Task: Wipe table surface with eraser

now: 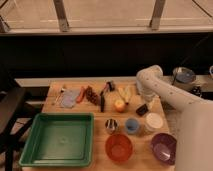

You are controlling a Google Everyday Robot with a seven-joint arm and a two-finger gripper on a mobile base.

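Note:
A small black block is at the end of my arm, over the right part of the light wooden table surface [70, 111], just above the white cup. My white arm comes in from the right and bends down over the table's right side. The gripper [144, 102] hangs low over the table. I cannot tell whether it touches or holds the eraser.
A green tray [30, 150] fills the front left. A blue-grey block [70, 97], a black-handled tool [103, 101], an orange fruit [119, 105] and a banana [125, 93] lie at the back. Steel [111, 125], blue [132, 125] and white [153, 121] cups, an orange bowl [119, 148] and a purple bowl [164, 148] stand in front.

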